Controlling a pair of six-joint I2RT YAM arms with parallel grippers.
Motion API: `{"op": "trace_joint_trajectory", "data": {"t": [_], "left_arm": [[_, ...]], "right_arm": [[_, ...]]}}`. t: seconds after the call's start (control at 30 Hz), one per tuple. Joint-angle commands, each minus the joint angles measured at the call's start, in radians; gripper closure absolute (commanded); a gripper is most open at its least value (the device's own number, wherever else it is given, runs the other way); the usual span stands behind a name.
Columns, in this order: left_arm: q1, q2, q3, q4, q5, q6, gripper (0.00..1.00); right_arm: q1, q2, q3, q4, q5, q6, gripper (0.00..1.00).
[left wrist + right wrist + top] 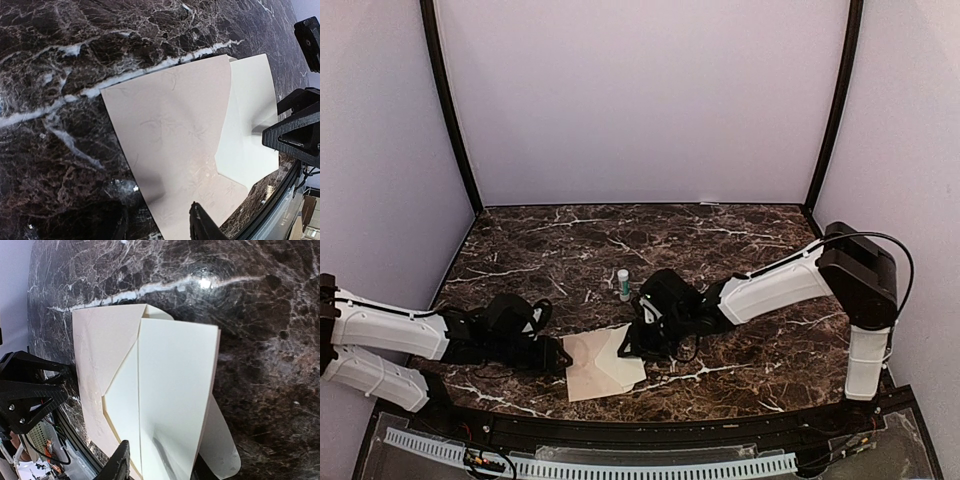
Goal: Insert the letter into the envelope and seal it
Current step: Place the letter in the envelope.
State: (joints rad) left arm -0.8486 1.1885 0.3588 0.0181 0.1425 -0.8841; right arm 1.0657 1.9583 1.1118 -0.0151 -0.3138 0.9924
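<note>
**Insertion step in hand, letter partly in**

Left claw (pixel 560 357) apart and empty, just beside the left edge of the flat, pale tan paper envelope (pixel 170 150), lying front-centre on the dark marbled counter (pixel 720 250). Long axis probably front-back, partly hidden. Overlapping its right side, folded cream paper letter (pixel 175 390), sticking out of the open side. Right claw (pixel 630 343) apart, empty. Next: slide letter further leftward.
</note>
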Motion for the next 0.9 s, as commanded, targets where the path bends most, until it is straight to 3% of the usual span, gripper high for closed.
{"op": "trace_joint_trajectory", "data": {"t": [0.0, 0.1, 0.37, 0.87], "left_arm": [[0.006, 0.017, -0.022, -0.021, 0.002, -0.007, 0.62], [0.006, 0.019, -0.024, -0.007, 0.002, -0.006, 0.63], [0.006, 0.081, -0.018, 0.075, 0.054, 0.002, 0.73], [0.006, 0.148, -0.014, 0.110, 0.073, 0.004, 0.80]], "right_arm": [[-0.008, -0.034, -0.003, -0.074, 0.057, -0.023, 0.68], [-0.008, -0.036, 0.002, -0.095, 0.074, -0.034, 0.73], [-0.006, -0.019, 0.017, -0.091, 0.066, -0.039, 1.00], [0.015, 0.058, 0.078, -0.017, 0.005, -0.027, 1.00]]}}
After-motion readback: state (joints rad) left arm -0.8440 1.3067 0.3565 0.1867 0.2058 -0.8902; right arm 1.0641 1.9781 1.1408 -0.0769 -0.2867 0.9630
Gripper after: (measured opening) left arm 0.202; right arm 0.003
